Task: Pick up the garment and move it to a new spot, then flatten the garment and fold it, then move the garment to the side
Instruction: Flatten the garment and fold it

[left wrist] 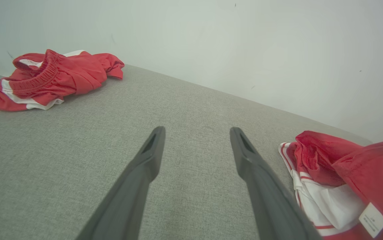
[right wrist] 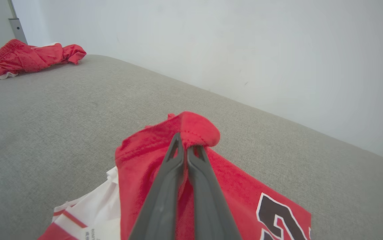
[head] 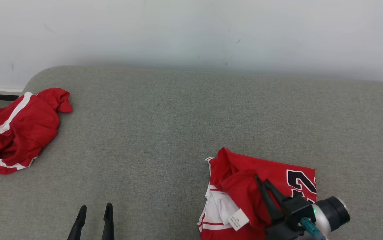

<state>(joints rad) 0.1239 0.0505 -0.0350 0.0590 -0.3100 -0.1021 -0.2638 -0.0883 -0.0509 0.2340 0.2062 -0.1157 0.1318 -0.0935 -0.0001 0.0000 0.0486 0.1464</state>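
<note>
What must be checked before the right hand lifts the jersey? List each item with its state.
1. Right hand shut on a raised fold of the jersey: ok.
2. Left hand open and holding nothing: ok.
3. Left hand apart from the jersey: ok.
4. Shorts lie well apart from the jersey, at the far left: ok.
5. Room on the grey cushion between jersey and shorts for a new spot: ok.
6. How many layers of cloth the right hand has pinched: cannot tell.
</note>
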